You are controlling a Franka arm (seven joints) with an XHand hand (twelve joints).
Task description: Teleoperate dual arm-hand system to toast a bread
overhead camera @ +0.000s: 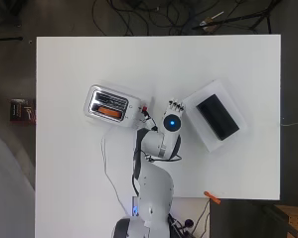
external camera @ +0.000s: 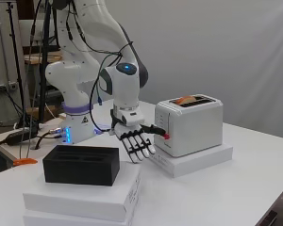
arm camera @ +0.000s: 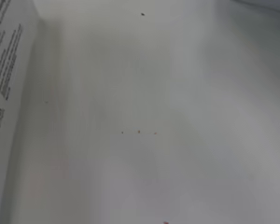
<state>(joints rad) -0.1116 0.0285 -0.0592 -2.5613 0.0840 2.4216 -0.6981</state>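
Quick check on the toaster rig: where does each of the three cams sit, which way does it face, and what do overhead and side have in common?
Overhead view: above the table, looking straight down; the arm reaches up from the bottom edge, robot hand between the toaster and the black tray.
Side view: across the table; arm at left, robot hand with straight fingers pointing down.
Wrist view: at the wrist, facing bare tabletop and a printed box edge; no robot hand shows.
Shared by overhead and side: toaster holding bread, black tray, arm.

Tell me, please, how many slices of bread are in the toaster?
1: one slice of bread sits in the toaster slot nearer the arm's base; the other slot looks empty, though its depths are hidden.
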